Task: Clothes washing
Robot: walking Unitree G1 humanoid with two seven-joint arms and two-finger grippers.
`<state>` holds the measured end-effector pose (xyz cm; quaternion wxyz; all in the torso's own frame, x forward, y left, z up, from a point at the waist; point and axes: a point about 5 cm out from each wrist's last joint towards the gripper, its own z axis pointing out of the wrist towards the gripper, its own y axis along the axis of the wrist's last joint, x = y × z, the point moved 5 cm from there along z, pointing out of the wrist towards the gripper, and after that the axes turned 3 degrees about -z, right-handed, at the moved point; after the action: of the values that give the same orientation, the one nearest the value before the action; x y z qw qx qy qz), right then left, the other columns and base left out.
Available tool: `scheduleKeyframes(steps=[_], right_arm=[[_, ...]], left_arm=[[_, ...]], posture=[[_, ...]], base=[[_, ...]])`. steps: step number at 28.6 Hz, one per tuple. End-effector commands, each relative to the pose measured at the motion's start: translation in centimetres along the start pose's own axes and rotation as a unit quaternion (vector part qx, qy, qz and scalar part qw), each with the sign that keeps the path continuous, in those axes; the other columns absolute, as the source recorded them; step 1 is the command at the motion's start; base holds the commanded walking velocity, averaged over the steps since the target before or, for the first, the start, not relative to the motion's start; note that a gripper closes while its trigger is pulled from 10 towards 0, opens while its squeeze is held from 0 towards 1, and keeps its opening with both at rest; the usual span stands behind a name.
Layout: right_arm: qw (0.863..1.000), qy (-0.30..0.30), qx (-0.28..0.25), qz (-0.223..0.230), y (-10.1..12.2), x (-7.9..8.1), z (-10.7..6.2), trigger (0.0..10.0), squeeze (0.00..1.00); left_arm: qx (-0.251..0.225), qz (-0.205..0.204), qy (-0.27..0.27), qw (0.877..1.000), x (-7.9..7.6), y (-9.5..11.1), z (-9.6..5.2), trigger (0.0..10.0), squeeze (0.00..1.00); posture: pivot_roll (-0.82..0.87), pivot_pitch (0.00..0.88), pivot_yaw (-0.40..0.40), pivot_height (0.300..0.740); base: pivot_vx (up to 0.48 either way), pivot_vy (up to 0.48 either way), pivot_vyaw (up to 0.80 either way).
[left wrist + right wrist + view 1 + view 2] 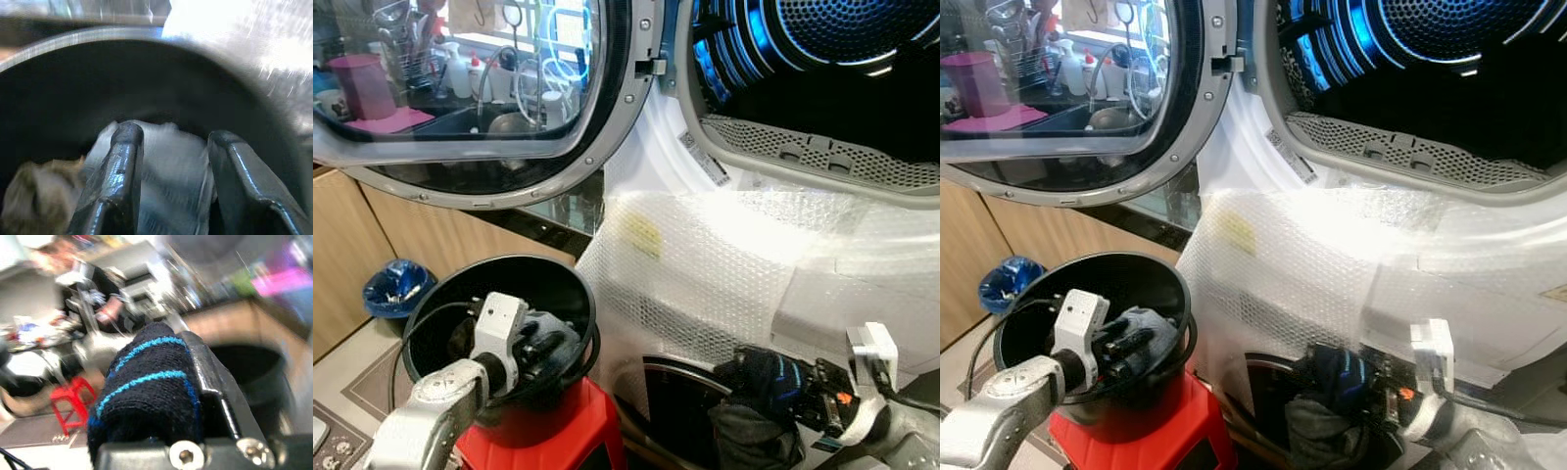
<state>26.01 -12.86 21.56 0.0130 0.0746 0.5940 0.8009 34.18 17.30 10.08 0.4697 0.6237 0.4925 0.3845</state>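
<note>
- Right gripper [773, 384] is clamping a dark knit garment [146, 391] with blue stripes, low in front of the washer's bubble-wrapped front panel [705, 264].
- From that gripper, the open drum [832, 59] is lying up and ahead, past the grey perforated lip [822, 157] at the drum mouth's lower edge. That's the relation the load move hinges on, in my read: garment needs to go up and over the lip, then in.
- Right arm is clearly the nearer one to the drum; the door [480, 88] is swung open to the left.
- Left gripper [543, 348] is sitting inside the black bucket [460, 294] on the red stool [558, 441], near the right rim, fingers [120, 171] spread on either side of pale grey cloth [171, 181], not yet closed on it.
</note>
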Motion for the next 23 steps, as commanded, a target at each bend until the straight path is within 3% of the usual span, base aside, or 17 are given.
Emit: scheduleKeyframes(steps=[1,3,4,5,8,10,11,12,14,17,20,22,23], right_arm=[[0.997,0.065,-0.046,-0.025,3.2,1.0,2.4,0.0,0.00],[0.994,0.080,-0.062,-0.033,4.2,0.9,3.1,0.0,0.00],[0.987,0.113,-0.106,-0.049,7.1,0.2,4.7,0.0,0.00],[0.987,0.113,-0.106,-0.049,7.1,0.2,4.7,0.0,0.00],[0.977,0.133,-0.147,-0.076,11.3,-1.6,7.2,0.0,0.00],[0.975,0.139,-0.153,-0.078,12.2,-1.9,7.7,0.0,0.00],[0.969,0.169,-0.158,-0.084,14.0,-2.0,8.7,0.0,0.00],[0.969,0.169,-0.158,-0.084,14.0,-2.0,8.7,0.0,0.00],[0.962,0.210,-0.131,-0.115,16.1,-2.6,10.3,0.0,0.00],[0.966,0.196,-0.124,-0.116,17.0,-3.6,11.3,0.0,0.00],[0.974,0.161,-0.084,-0.132,17.7,-5.3,13.2,0.0,0.00],[0.974,0.161,-0.084,-0.131,17.7,-5.3,13.2,0.0,0.00],[0.979,0.118,-0.084,-0.141,18.3,-6.2,13.9,0.0,0.00]], left_arm=[[-0.015,0.008,-0.012,1.000,-1.0,0.5,0.4,10.0,0.00],[-0.014,0.015,-0.019,1.000,-1.5,0.4,0.6,10.0,0.00],[-0.013,0.016,-0.030,0.999,-2.3,0.0,0.9,10.0,0.00],[-0.013,0.016,-0.030,0.999,-2.3,0.0,0.9,10.0,0.00],[-0.016,0.007,-0.033,0.999,-3.2,-0.4,1.2,10.0,0.00],[-0.018,0.007,-0.033,0.999,-3.3,-0.4,1.2,10.0,0.00],[-0.019,0.003,-0.037,0.999,-3.7,-0.6,1.2,10.0,0.00],[-0.019,0.003,-0.037,0.999,-3.7,-0.6,1.2,10.0,0.00],[-0.017,-0.003,-0.041,0.999,-4.2,-0.8,1.2,10.0,0.00],[-0.016,-0.006,-0.043,0.999,-4.4,-0.9,1.2,10.0,0.00],[-0.022,-0.012,-0.042,0.999,-4.7,-0.8,1.2,10.0,0.00],[-0.023,-0.013,-0.042,0.999,-4.8,-0.8,1.2,10.0,0.00],[-0.023,-0.013,-0.039,0.999,-4.7,-0.9,1.1,10.0,0.00]], posture=[[-0.05,0.016,-0.035,0.740],[-0.05,0.014,-0.038,0.740],[-0.05,0.014,-0.038,0.740],[-0.05,0.014,-0.038,0.740],[-0.05,0.015,-0.037,0.740],[-0.04,0.013,-0.038,0.740],[-0.04,0.013,-0.038,0.740],[-0.04,0.013,-0.038,0.740],[-0.02,0.012,-0.038,0.740],[0.00,0.011,-0.049,0.740],[0.01,0.012,-0.058,0.740],[0.01,0.012,-0.058,0.740],[0.02,0.012,-0.060,0.740]], base=[[0.000,0.000,0.00],[0.000,0.000,0.00],[0.000,0.000,0.00],[0.000,0.000,0.00],[0.000,0.000,0.00],[0.000,0.000,0.00],[0.000,0.000,0.00],[0.000,0.000,0.00],[0.000,0.000,0.00],[0.000,0.000,0.00],[0.000,0.000,0.00],[0.000,0.000,0.00],[0.000,0.000,0.00]])
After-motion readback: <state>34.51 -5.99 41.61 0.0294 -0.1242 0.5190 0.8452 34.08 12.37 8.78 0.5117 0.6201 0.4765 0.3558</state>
